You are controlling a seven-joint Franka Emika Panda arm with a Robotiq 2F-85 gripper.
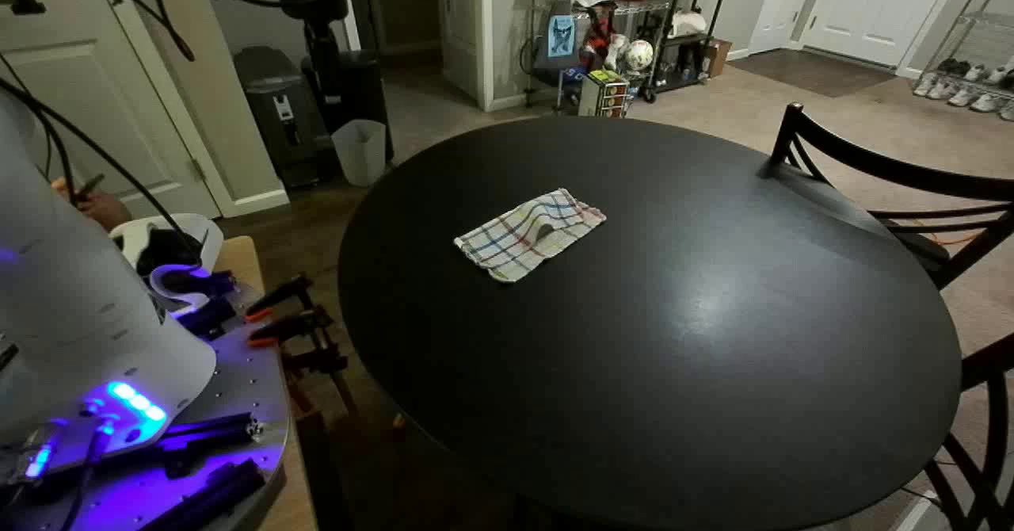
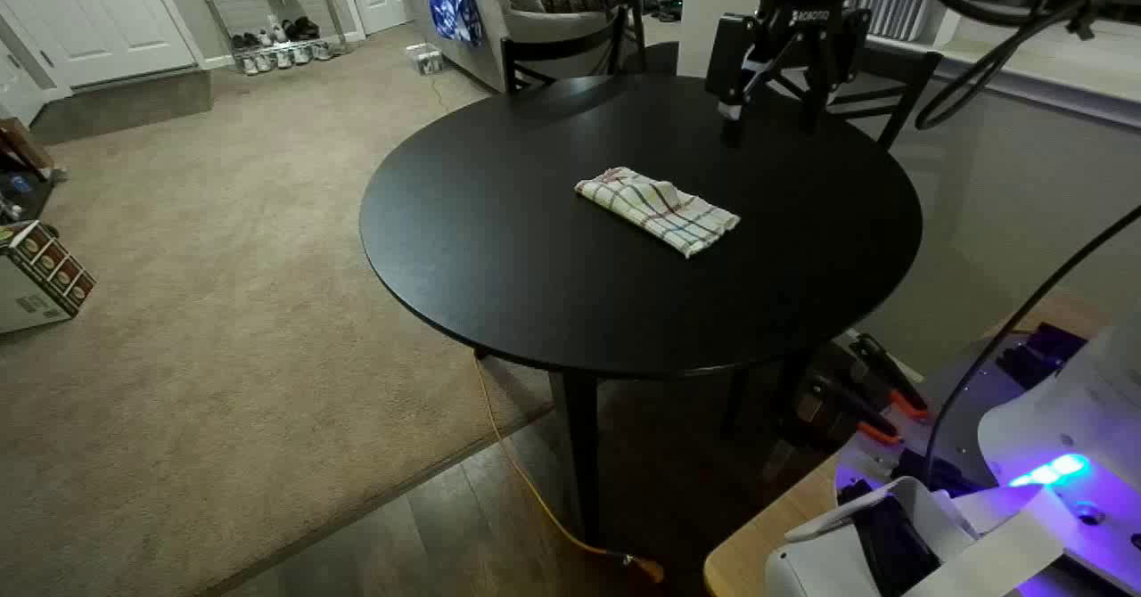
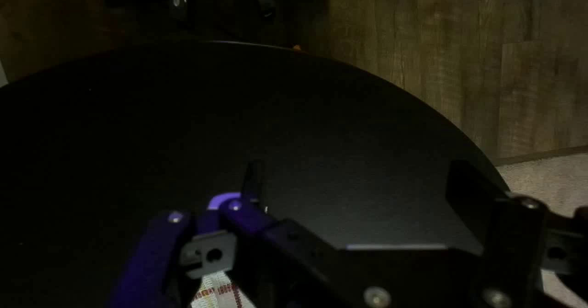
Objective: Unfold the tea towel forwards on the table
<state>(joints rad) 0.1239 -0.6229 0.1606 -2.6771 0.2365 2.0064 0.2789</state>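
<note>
The tea towel (image 1: 499, 242) is white with a plaid line pattern of several colours. It lies folded in a narrow rectangle on the round black table (image 1: 673, 372), with a raised fold or hump near its middle. In an exterior view the towel (image 2: 655, 209) lies near the middle of the table (image 2: 517, 285). My gripper (image 2: 772, 125) hangs above the table, beyond the towel and apart from it. In the wrist view my gripper (image 3: 356, 179) has its fingers wide apart with nothing between them. A corner of the towel (image 3: 218, 292) shows there, the rest hidden behind the gripper.
Dark chairs (image 1: 895, 162) stand at the table's edge, and another chair (image 2: 566, 53) shows in an exterior view. The robot base (image 1: 95, 341) stands on a stand beside the table, with clamps (image 1: 293, 321) at its edge. Cables (image 2: 989, 80) hang from the arm.
</note>
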